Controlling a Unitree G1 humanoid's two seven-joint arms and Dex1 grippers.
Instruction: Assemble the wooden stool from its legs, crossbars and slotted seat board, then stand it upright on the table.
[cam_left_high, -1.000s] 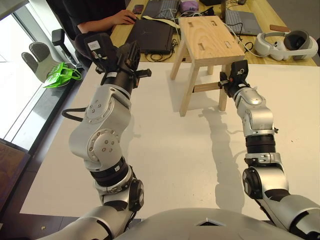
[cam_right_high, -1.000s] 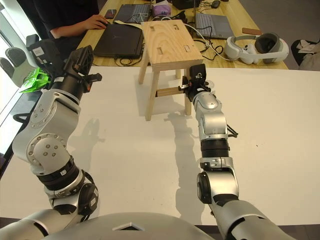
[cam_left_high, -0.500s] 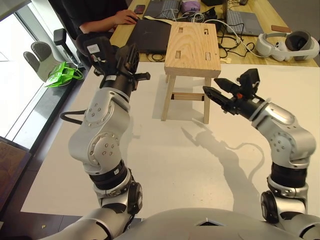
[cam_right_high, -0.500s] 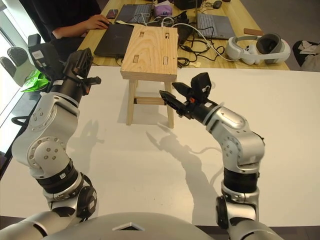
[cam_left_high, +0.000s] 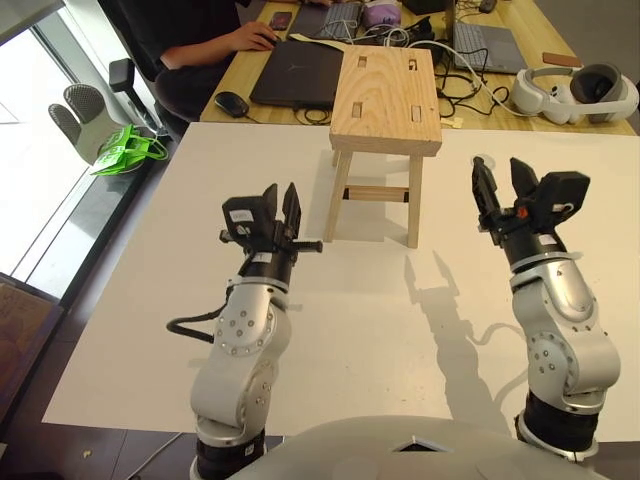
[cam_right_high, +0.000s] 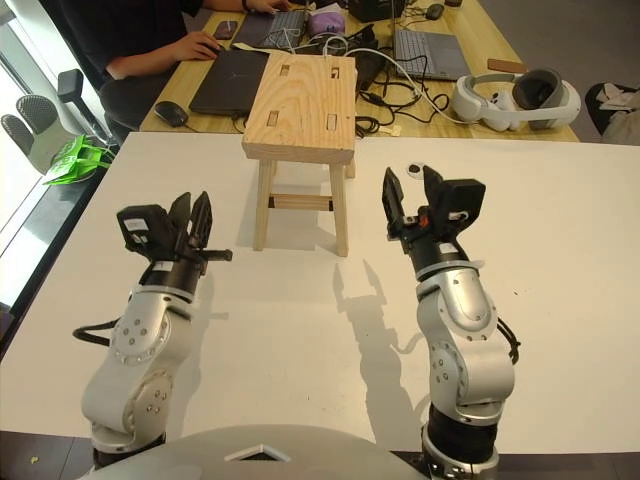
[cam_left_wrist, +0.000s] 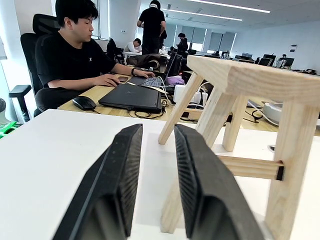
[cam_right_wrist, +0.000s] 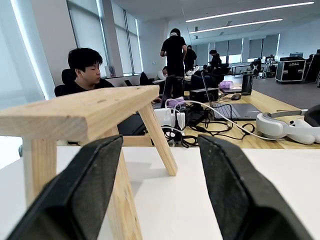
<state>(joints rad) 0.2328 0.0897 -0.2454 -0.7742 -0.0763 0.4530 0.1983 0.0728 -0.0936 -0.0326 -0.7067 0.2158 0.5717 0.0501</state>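
On the left, the left hand (cam_left_high: 281, 190) hovers above the white worktop (cam_left_high: 350, 320), its two dark fingers pointing forward with only a narrow gap between them and nothing held. Ahead of it and towards the middle, near the far edge of the worktop, the stool (cam_left_high: 385, 100) stands upright and fully put together: the slotted seat board (cam_left_high: 390, 75) sits on splayed legs (cam_left_high: 336, 200), with a crossbar (cam_left_high: 377, 193) joining the front pair. It stands apart from both hands. It looks like pale, bare wood, so it is probably stiff, fairly light and not slippery. The seat board seems too broad for a two-fingered hand, so a leg or the crossbar would be the better hold, and lifting by the seat alone might loosen the slotted joints. To the right, the right hand (cam_left_high: 499, 172) is raised, its fingers partly open and empty. The worktop is flat, matt and white. Beyond its far edge stands a wooden desk (cam_left_high: 530, 30) with a mouse (cam_left_high: 232, 103), a dark laptop (cam_left_high: 300, 75) and a white headset (cam_left_high: 580, 88). The room is an open office with tall windows (cam_right_wrist: 95, 30).
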